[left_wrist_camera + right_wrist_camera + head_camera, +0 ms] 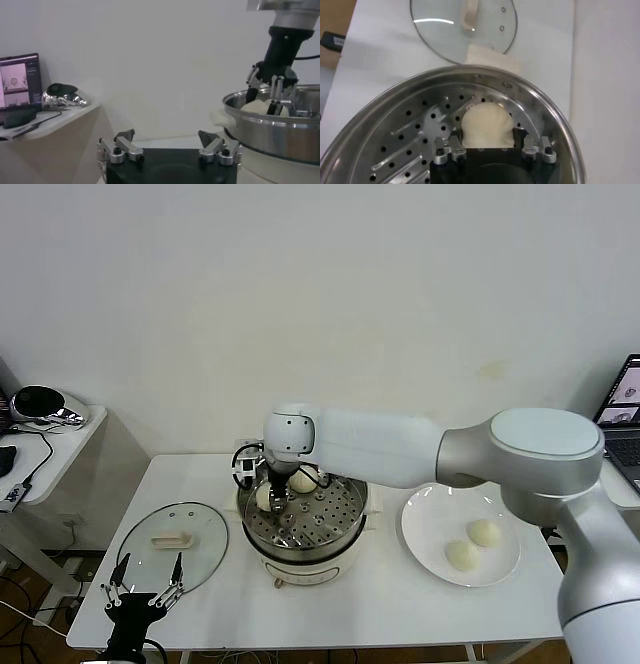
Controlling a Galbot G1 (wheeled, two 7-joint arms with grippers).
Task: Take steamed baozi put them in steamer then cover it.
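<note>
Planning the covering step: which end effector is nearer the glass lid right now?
Left. The left end effector hovers open at the near edge of the glass lid, not touching. The right end effector is inside the steamer, opening around a baozi.

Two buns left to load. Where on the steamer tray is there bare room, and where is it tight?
The perforated tray of the steamer is bare across its near and right parts. It is crowded at the far left: one baozi lies by the back wall, and the right gripper is letting go of another beside it. The plate keeps two. The left gripper hangs open by the cover.
</note>
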